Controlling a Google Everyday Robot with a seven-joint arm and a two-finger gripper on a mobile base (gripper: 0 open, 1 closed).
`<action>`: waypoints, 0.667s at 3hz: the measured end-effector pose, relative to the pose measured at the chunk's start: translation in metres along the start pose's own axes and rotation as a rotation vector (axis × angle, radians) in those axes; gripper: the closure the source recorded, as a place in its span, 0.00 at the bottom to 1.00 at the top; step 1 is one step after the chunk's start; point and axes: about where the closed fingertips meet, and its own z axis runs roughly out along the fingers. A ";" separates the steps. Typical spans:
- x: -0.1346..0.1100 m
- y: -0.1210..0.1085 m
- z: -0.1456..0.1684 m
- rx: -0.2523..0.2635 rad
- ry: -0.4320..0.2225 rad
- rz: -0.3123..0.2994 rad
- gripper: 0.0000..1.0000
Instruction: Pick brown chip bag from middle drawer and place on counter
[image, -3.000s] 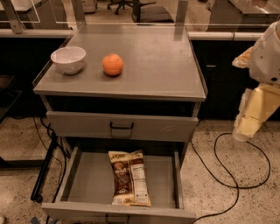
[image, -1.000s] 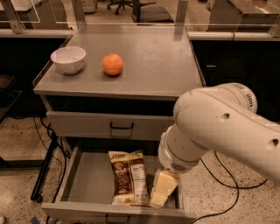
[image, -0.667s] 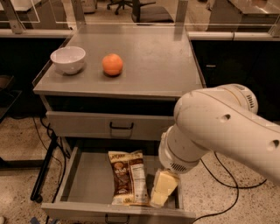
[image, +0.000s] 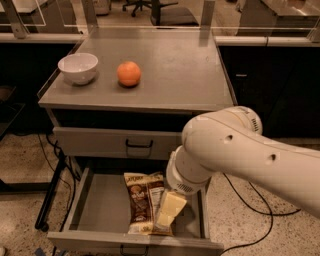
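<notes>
The arm has swung in from 3 o'clock, and the hand (image: 169, 212) now hangs inside the open middle drawer (image: 97, 212), at the 4 o'clock edge of the brown chip bag (image: 141, 200) lying flat there; the hand is released, so the lift to the tabletop (image: 175, 70) is probably still ahead

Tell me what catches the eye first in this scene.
A big white robot arm fills the lower right, with its gripper down over the right side of the brown chip bag lying in the open middle drawer. On the counter above, an orange sits beside a white bowl near the left edge.
</notes>
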 end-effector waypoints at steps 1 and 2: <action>-0.021 -0.021 0.036 0.004 -0.043 -0.011 0.00; -0.043 -0.041 0.070 -0.028 -0.070 -0.011 0.00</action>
